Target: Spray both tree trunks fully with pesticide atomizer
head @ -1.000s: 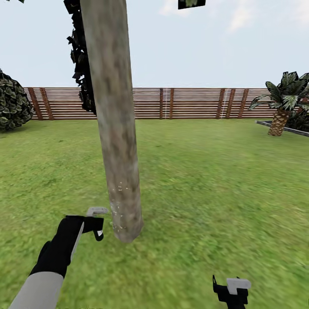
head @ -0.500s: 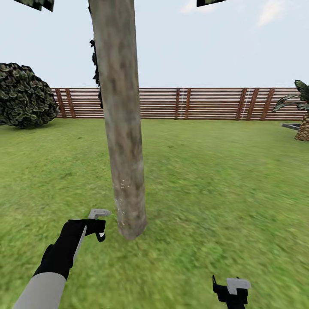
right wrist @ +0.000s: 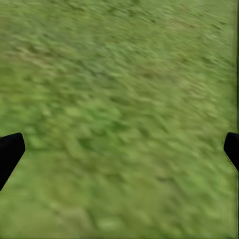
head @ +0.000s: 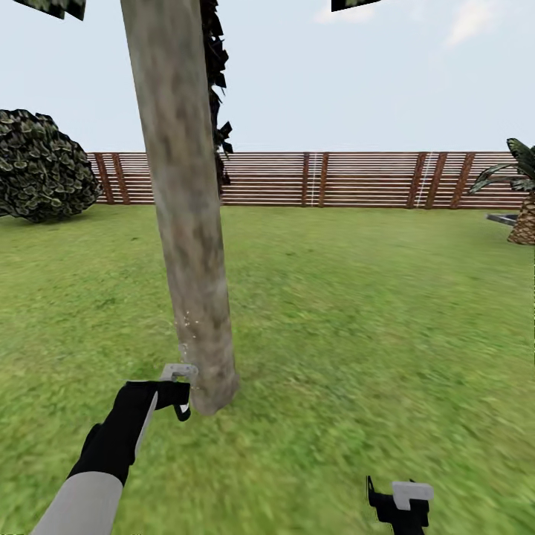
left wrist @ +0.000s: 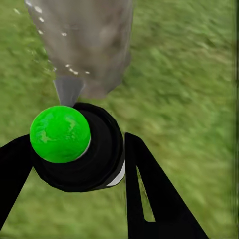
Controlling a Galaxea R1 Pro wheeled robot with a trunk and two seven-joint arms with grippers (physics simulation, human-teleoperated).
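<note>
Sitting between left fingers (left wrist: 149,194), atomizer (left wrist: 74,147), nozzle near tree trunk (left wrist: 89,45).

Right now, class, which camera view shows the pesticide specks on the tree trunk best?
The left wrist view: white pesticide specks sit close up on the tree trunk, beyond the atomizer. The head view shows faint dots low on the trunk. The right wrist view shows grass.

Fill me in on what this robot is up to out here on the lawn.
The left gripper is shut on the pesticide atomizer, its nozzle aimed at the base of a tree trunk. A few white pesticide specks dot the lower trunk, so most of it looks uncovered. The right gripper hangs open over the grass, holding nothing.
</note>
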